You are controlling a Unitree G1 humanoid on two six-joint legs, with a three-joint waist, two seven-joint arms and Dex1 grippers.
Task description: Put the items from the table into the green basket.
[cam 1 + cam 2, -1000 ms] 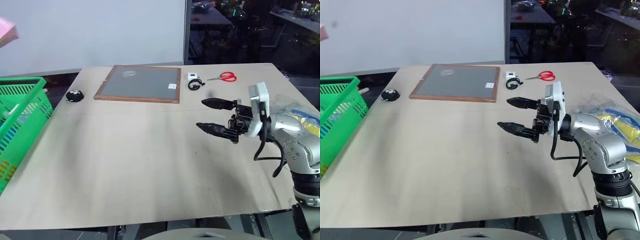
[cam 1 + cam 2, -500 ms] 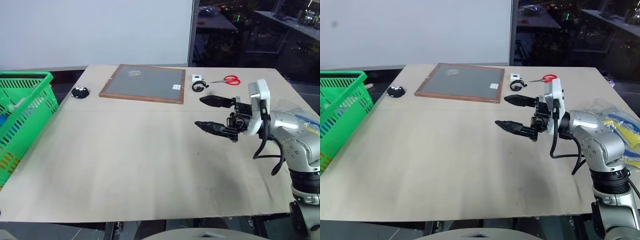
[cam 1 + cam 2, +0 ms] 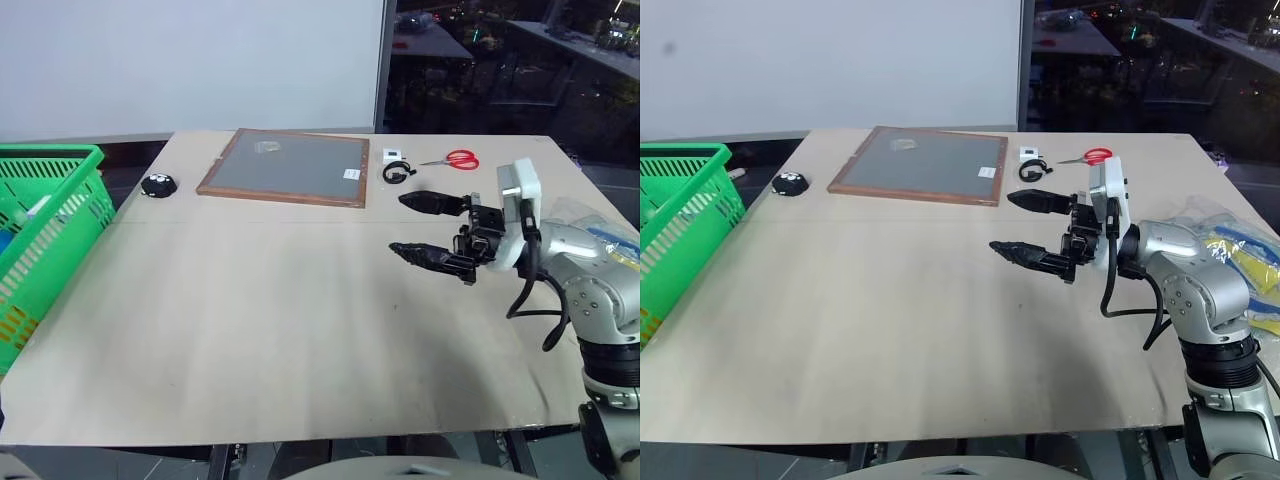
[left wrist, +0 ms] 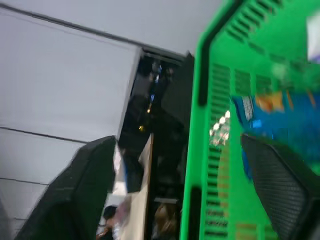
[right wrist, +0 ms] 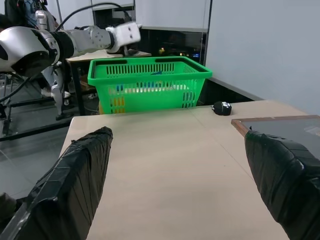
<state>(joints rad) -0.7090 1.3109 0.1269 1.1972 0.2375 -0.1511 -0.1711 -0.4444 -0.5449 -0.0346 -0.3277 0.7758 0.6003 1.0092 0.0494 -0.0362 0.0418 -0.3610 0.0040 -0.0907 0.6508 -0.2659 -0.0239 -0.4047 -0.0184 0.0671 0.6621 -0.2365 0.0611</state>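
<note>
The green basket (image 3: 50,215) stands off the left end of the table (image 3: 250,330). Blue and orange things show through its lattice (image 4: 260,115). My left gripper (image 4: 175,192) hovers over the basket's rim, open, with nothing between its fingers. The right wrist view shows my left arm (image 5: 75,40) reaching above the basket (image 5: 150,85). My right gripper (image 3: 397,224) hangs open over the table's right half, pointing left, and holds nothing. Behind that arm, at the table's right edge, lies the clear crinkly bag of blue-and-yellow packets (image 3: 1235,250).
A wood-framed grey board (image 3: 285,167) lies at the table's far side. Red-handled scissors (image 3: 457,158) and a small white-and-black thing (image 3: 395,168) lie to its right. A small black round thing (image 3: 158,185) sits to its left. A white wall stands behind.
The camera has shifted. A pink thing at the upper left edge, above the basket, a second ago is no longer in view. My right gripper has kept still and open.
</note>
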